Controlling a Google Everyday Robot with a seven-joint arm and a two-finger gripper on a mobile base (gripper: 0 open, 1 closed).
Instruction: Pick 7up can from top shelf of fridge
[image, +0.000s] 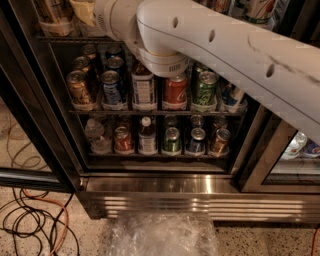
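The fridge (200, 196) stands open in front of me, with a ribbed steel base. Its top shelf (60, 38) runs along the top edge and holds translucent tubs (52, 21). A pale white-and-green can stands at the top right, cut off by the frame. My white arm (210, 45) crosses from the right to the upper left. My gripper (82, 10) is at the arm's end on the top shelf's left part, far left of the can. Only a pale piece of it shows.
The middle rack holds a red Coca-Cola can (175, 91), a dark green can (205, 88) and other cans. The lower rack (155, 154) holds small cans and bottles. Cables (30, 220) lie on the floor at left. Crumpled clear plastic (160, 235) lies below the fridge.
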